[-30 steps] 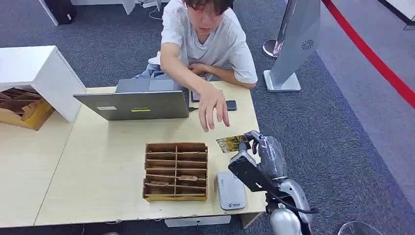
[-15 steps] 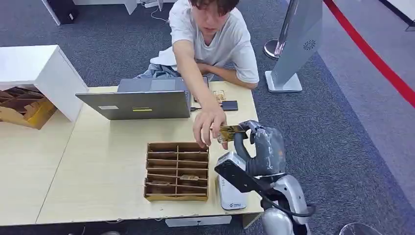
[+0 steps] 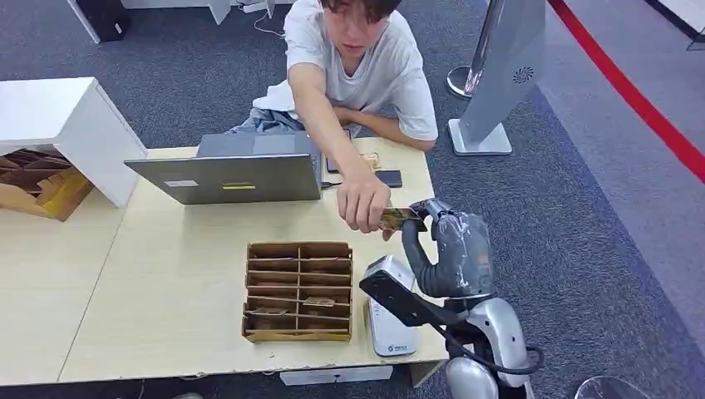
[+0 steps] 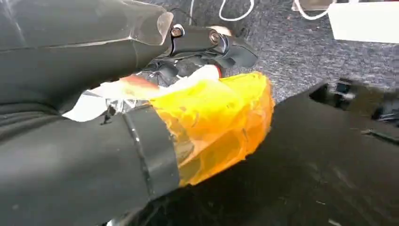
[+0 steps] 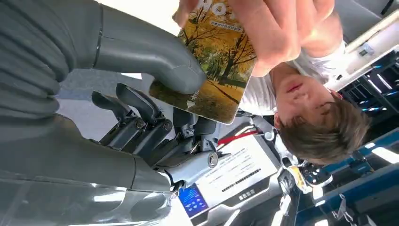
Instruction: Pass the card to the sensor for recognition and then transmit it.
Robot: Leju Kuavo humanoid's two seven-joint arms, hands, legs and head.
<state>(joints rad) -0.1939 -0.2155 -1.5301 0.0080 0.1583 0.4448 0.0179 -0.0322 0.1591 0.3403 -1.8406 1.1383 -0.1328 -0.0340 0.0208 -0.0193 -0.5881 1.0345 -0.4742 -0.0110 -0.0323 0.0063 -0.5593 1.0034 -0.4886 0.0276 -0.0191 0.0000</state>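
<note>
While person's hand [image 3: 362,199] grips card [image 3: 399,218], laptop [image 3: 226,176] behind.

Card [image 5: 216,61]: small print at top edge, perhaps Chinese, too blurred to read.

The space beyond the right hand [image 3: 449,249] is being blocked by a person's hand [image 3: 363,202], which is gripping the far end of the card [image 3: 401,218] being pinched by the grey thumb [image 5: 155,56], while the person's arm is reaching across the table [image 3: 166,274] beside the laptop [image 3: 229,176]. Below the hand, the white sensor [image 3: 391,320] and the cardboard divider box [image 3: 299,291] just beside it are taking up the near table surface. Bare table is being left open well to the left of the box.
</note>
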